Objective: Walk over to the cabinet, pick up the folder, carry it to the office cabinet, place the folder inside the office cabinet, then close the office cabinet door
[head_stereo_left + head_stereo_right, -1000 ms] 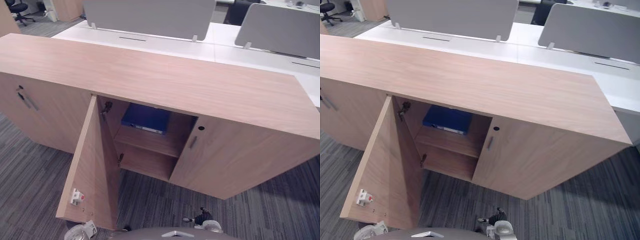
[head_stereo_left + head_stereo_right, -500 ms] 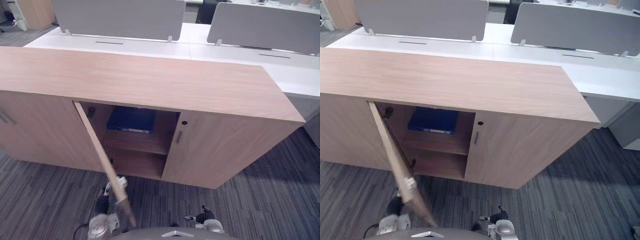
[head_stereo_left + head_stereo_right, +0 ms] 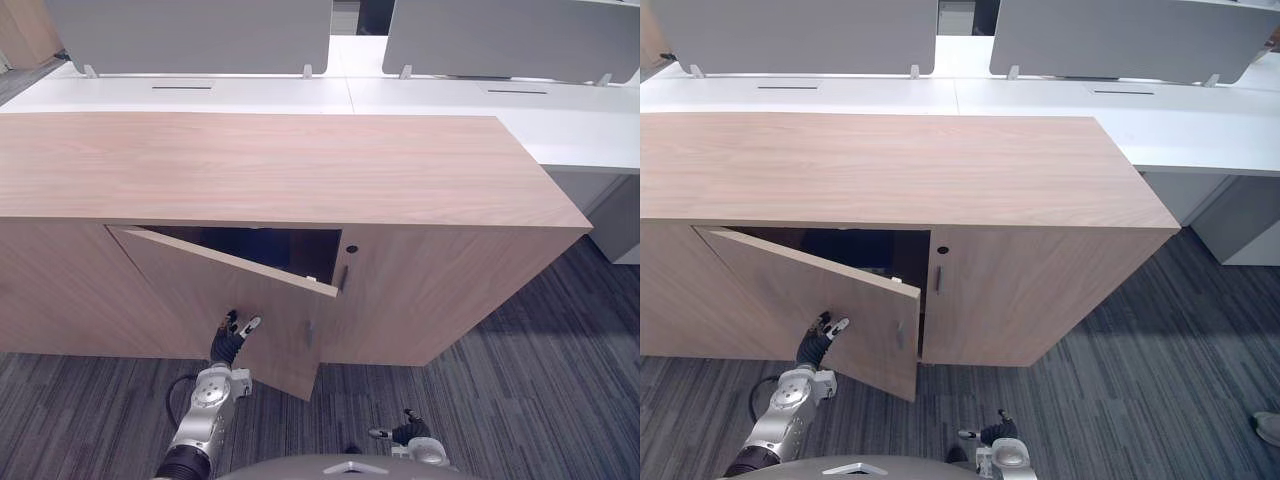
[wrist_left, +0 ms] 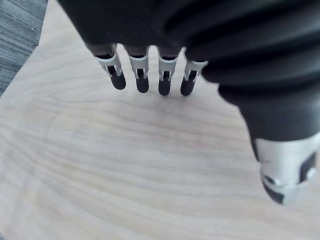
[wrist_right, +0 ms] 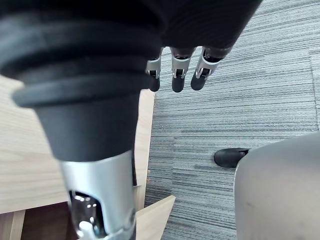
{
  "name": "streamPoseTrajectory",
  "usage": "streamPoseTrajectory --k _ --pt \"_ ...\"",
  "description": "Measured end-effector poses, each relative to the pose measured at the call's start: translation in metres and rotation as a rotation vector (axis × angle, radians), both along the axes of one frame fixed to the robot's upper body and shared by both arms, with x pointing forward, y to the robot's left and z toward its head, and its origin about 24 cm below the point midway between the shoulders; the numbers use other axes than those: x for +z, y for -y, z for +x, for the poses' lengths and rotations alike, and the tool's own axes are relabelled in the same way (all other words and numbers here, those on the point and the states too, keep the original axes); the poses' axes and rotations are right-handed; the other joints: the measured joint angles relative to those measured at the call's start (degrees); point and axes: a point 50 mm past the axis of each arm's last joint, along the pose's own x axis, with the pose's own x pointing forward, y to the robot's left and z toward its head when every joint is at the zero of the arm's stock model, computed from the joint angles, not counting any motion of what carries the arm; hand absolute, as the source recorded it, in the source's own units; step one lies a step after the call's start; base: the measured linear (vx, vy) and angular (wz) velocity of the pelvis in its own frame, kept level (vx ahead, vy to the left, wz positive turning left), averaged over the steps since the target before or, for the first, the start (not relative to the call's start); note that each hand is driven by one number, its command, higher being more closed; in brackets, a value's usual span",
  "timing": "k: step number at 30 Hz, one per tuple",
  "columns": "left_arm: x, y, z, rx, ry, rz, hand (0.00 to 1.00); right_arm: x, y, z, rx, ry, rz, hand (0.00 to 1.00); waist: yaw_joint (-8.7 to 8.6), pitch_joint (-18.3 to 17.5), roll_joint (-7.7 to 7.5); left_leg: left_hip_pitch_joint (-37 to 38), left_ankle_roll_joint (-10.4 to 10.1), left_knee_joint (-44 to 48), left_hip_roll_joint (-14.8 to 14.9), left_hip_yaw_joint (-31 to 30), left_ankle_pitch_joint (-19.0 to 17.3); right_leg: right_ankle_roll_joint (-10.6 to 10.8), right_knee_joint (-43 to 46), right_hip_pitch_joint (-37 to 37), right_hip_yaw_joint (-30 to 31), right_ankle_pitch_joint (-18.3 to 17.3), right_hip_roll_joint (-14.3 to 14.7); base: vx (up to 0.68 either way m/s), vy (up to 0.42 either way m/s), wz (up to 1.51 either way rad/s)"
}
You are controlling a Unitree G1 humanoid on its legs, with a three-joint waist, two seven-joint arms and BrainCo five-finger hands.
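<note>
Pressing the half-open cabinet door (image 3: pixel 225 295) from outside — left robot hand (image 3: pixel 229 341), fingers straight.

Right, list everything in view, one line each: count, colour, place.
office cabinet: one, light wood, across the middle, on the carpet
left door: one, light wood, ajar, swung partway out
right door: one, light wood, shut, beside the left door
handle: one, slim, dark, on the right door
keyhole: one, dark, above that handle
desks: two, white, behind the cabinet
divider screens: two, grey, standing on the desks
carpet: one, grey striped, floor
left hand: one, silver and dark, straight fingers against the left door's outer face
right hand: one, silver and dark, low over the carpet, holding nothing
</note>
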Motion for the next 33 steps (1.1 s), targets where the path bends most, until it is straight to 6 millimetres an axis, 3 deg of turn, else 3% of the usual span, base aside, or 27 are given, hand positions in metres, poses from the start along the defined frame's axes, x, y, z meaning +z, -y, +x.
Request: streamPoseTrajectory --k 11,21,28,33 --pt "0.0 0.004 0.0 -0.139 0.01 0.087 0.0 0.001 0.001 0.003 -0.014 0.007 0.005 0.0 -1.07 -0.04 -0.01 -0.06 -0.01 0.0 0.01 0.21 -0.09 -0.29 -0.46 0.01 -0.14 0.24 -0.02 -0.05 -0.04 -0.01" --pt "-0.055 -0.026 -0.067 -0.135 -0.334 0.165 0.0 -0.001 0.004 0.0 -0.038 -0.011 0.021 0.0 0.07 -0.05 -0.05 0.17 0.13 0.01 0.07 -0.71 0.13 -0.24 -0.47 0.71 -1.15 0.21 -0.05 -0.05 -0.043 0.05" --pt "-0.074 -0.052 -0.104 -0.004 -0.511 0.206 0.0 -0.003 0.006 -0.002 -0.048 -0.026 0.021 0.0 0.88 0.56 -0.6 -0.03 0.17 0.04 0.02 -2.74 1.0 -0.06 -0.13 1.3 -2.23 0.2 -0.09 -0.07 -0.052 0.12" --pt "-0.074 -0.062 -0.111 0.054 -0.534 0.234 0.0 -0.003 0.008 -0.001 -0.073 -0.025 0.021 0.0 1.84 1.67 -1.07 0.05 -0.62 0.03 -0.15 -3.52 0.7 0.02 0.29 1.04 -2.36 -0.62 -0.27 -0.08 -0.033 0.04"
